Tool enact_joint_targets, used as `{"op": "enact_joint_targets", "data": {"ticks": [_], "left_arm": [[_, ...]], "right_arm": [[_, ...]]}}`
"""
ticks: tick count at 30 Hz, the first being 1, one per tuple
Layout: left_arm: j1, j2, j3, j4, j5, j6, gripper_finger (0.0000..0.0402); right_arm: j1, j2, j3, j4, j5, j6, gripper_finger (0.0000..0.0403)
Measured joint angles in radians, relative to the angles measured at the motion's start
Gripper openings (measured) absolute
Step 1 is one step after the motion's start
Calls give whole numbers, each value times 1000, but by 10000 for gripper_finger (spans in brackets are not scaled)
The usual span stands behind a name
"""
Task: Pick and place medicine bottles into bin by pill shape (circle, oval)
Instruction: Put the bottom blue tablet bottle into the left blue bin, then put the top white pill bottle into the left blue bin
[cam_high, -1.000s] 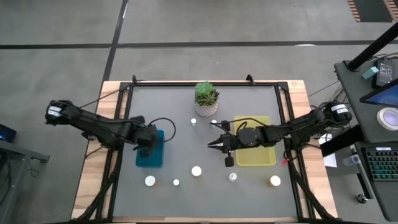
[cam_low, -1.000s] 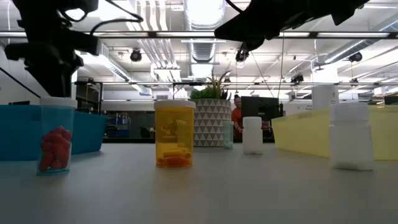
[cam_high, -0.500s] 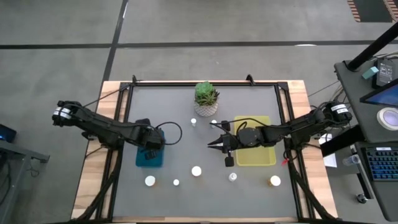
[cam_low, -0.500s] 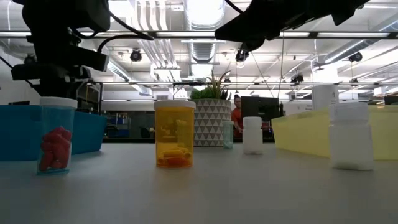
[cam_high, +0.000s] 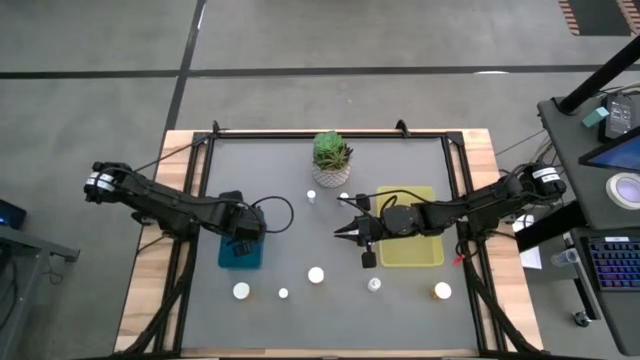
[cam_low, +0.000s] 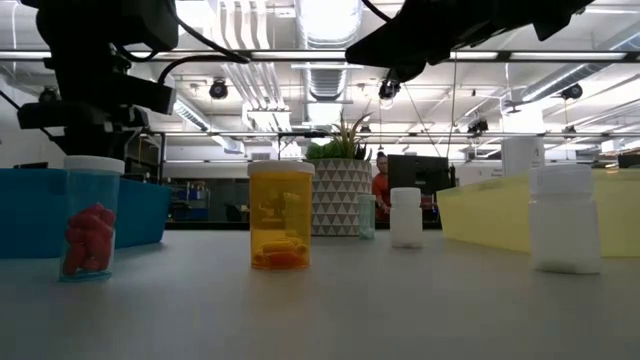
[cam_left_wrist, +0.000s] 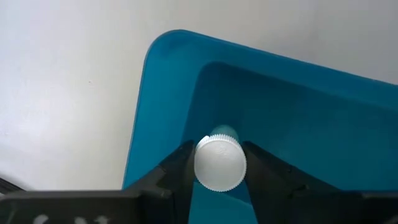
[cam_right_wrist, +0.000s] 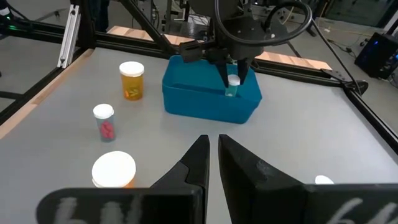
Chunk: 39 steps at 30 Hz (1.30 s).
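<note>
My left gripper (cam_high: 244, 226) hangs over the blue bin (cam_high: 240, 250) at the table's left, shut on a small clear bottle with a white cap (cam_left_wrist: 220, 163). The bottle also shows in the right wrist view (cam_right_wrist: 233, 84). My right gripper (cam_high: 343, 231) is shut and empty above the table's middle, just left of the yellow bin (cam_high: 410, 242). Several white-capped bottles stand upright on the grey mat: an amber one (cam_high: 316, 275), one with red pills (cam_high: 241, 291), a tiny one (cam_high: 283, 294), and others (cam_high: 374, 284) (cam_high: 442, 291) (cam_high: 311, 196) (cam_high: 344, 198). My left gripper pinches the bottle between its two fingers (cam_left_wrist: 179, 169), one on each side of the bottle at its white cap (cam_left_wrist: 231, 180). The fingers come from above, pointing down. The bottle stays upright over the inside of the blue bin; whether its base touches the bin's floor, I cannot tell.
A white pot with a green succulent (cam_high: 332, 157) stands at the table's far middle. A black frame (cam_high: 300, 136) runs round the mat, with wood edges outside it. In the low view the white bottle at the right and the red-pill bottle (cam_low: 92, 230) stand nearest.
My left gripper has gone a little toward the table's right above the blue bin with the bottle, then kept still. Its arm has swung with it.
</note>
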Motion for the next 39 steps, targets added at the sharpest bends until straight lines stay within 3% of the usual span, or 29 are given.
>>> {"op": "enact_joint_targets", "data": {"ticks": [12, 19, 24, 27, 31, 39], "left_arm": [[0, -1, 5, -35, 2, 25, 190], [0, -1, 99, -148, 4, 31, 196], [-7, -4, 197, -127, -10, 96, 196], [-10, -6, 241, -25, -28, 183, 196], [-21, -20, 246, 249, -36, 411, 196], [-24, -30, 167, 670, -55, 779, 196]], "right_arm": [[0, 0, 0, 0, 0, 1, 29], [1, 0, 0, 0, 0, 27, 29], [20, 0, 0, 0, 1, 38, 29], [31, -1, 0, -1, 22, 86, 29], [37, -4, 5, -50, 46, 170, 29], [39, 10, 187, -540, 47, 388, 29]]}}
